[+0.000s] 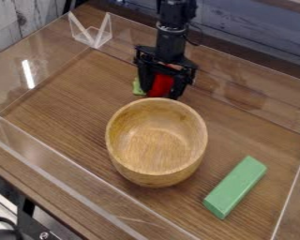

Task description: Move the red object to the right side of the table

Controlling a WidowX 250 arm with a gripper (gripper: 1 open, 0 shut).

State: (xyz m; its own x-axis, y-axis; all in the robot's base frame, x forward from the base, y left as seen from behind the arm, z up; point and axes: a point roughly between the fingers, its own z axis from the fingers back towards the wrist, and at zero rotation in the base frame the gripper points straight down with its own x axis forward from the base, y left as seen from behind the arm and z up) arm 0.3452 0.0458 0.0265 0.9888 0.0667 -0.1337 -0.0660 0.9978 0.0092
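Pointing straight down, the gripper [164,85] stands with jaws spread on either side of the red object [161,87], which sits on the table [65,103] just behind the wooden bowl [157,142]. Grasping appears underway; next, closing firmly, lifting, then carrying rightward.

Wooden bowl [157,142], green block [235,187]

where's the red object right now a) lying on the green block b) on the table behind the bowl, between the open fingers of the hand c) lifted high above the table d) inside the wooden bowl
b: the red object sits on the table just behind the wooden bowl, with the hand down around it, fingers spread on either side; the green block lies apart near the front right.
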